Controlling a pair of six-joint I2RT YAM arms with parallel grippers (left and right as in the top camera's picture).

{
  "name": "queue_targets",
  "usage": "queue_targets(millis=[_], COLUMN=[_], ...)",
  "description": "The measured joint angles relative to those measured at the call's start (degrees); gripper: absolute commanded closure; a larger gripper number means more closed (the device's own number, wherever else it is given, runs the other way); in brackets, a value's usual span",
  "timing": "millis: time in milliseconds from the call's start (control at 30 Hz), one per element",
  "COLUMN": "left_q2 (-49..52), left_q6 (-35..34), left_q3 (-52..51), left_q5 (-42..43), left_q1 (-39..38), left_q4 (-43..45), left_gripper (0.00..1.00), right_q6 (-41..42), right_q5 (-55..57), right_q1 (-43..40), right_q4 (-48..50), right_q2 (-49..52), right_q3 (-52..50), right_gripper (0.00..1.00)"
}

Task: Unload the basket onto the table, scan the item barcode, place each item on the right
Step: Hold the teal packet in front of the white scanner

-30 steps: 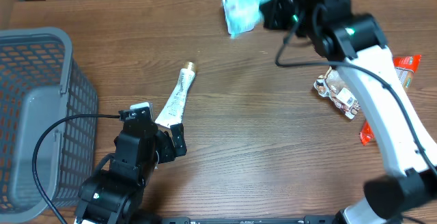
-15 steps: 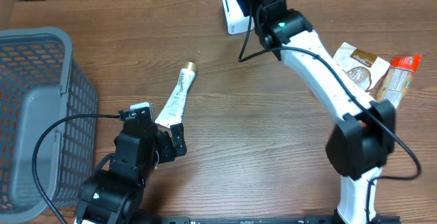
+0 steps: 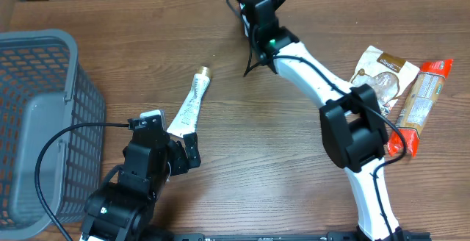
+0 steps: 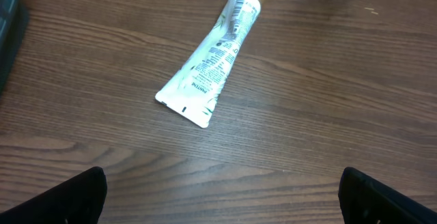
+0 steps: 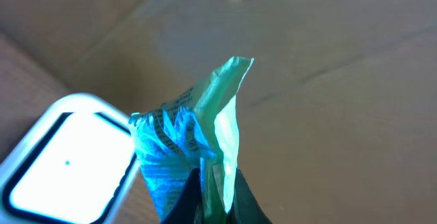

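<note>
One teal packet (image 5: 179, 149) stands upright out of the right gripper (image 5: 212, 191), whose jaws are pinched tight on its lower edge. It is at the far side, just right of the lit white face of the scanner (image 5: 65, 162), with nothing between them. On the near side, well apart, the left gripper (image 4: 222, 198) hangs spread wide and empty before a white tube (image 4: 212, 67); snack packs (image 3: 382, 72) lie off to the right.

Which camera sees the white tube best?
The left wrist view: the tube lies whole and close, its print showing. Overhead shows the whole tube too, but small. The right wrist view does not show it.
</note>
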Motion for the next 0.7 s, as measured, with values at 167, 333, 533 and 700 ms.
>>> queue_targets(millis=[167,333,533,700], left_q2=[0.0,0.0,0.0,0.0], left_q6=[0.0,0.0,0.0,0.0], left_q3=[0.0,0.0,0.0,0.0], left_q5=[0.0,0.0,0.0,0.0], left_q1=[0.0,0.0,0.0,0.0], left_q4=[0.0,0.0,0.0,0.0], left_gripper=[0.0,0.0,0.0,0.0], right_q6=[-2.6,-5.7,-9.6,-10.5], right_q5=[0.7,2.1,4.0,4.4], right_q1=[1.0,1.1,1.1,1.1], right_q4=[2.2,5.4,8.1,7.8], right_q2=[1.9,1.9,1.9,1.9], right_q3=[0.0,0.0,0.0,0.0], right_gripper=[0.96,0.96,0.96,0.96])
